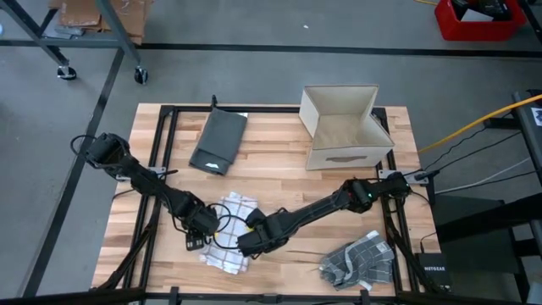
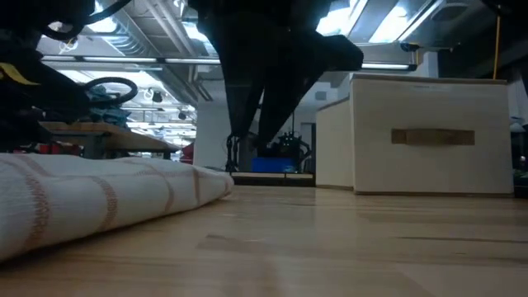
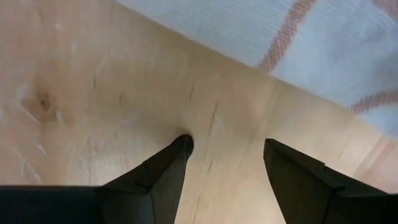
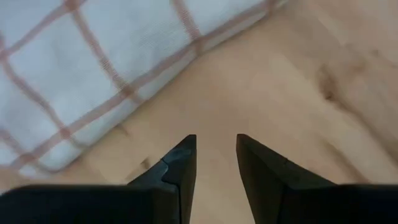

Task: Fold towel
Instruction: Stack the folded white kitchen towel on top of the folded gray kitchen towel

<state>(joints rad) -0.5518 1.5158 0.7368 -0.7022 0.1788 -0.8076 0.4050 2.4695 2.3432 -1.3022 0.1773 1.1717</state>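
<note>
A white towel with thin red checks (image 1: 227, 257) lies folded on the wooden table near its front edge; in the low view it is a flat roll (image 2: 99, 198) resting on the wood. My left gripper (image 1: 195, 240) stands open at the towel's left side, pointing down over bare wood (image 3: 227, 143), with the towel's edge (image 3: 323, 37) just beyond its fingers. My right gripper (image 1: 250, 246) stands open at the towel's right side, also pointing down over bare wood (image 4: 216, 140), and the towel (image 4: 74, 74) lies a little beyond its fingertips. Nothing is between the fingers of either.
A folded dark grey cloth (image 1: 218, 141) lies at the back left of the table. An open beige fabric box (image 1: 343, 127) stands at the back right, also in the low view (image 2: 429, 136). A crumpled grey checked cloth (image 1: 360, 261) lies at the front right.
</note>
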